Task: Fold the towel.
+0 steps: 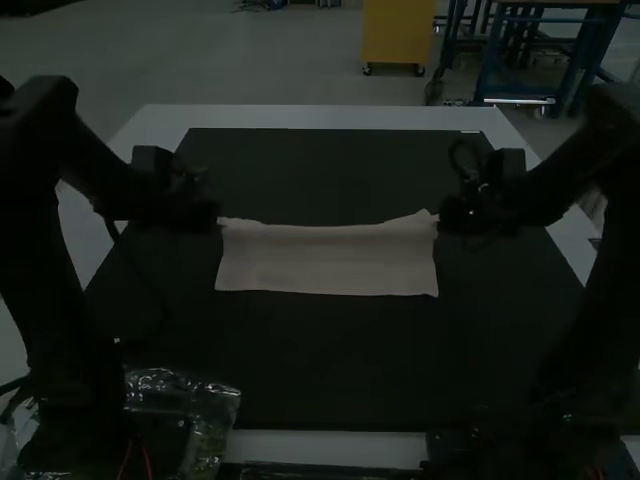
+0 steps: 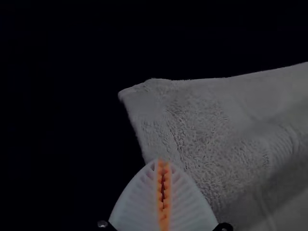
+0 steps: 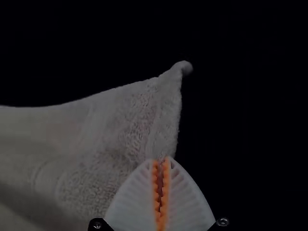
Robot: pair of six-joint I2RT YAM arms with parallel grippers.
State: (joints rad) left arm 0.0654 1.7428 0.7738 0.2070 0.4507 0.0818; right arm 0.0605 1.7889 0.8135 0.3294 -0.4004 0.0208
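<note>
A pale towel [image 1: 330, 265] stretches in a wide band over a dark mat [image 1: 330, 355]; the left gripper [image 1: 217, 219], fingers together, is clamped on it near its far left corner, and the right gripper [image 1: 440, 219] likewise pinches near its far right corner

Towel [image 2: 192, 120] cut off (both wrist views).

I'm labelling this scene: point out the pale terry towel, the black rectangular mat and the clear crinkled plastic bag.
Pale terry towel [image 1: 328, 262]: high view, its middle.
Black rectangular mat [image 1: 330, 350]: high view, bare surface.
Clear plastic bag [image 1: 183, 388]: high view, crinkled part.
</note>
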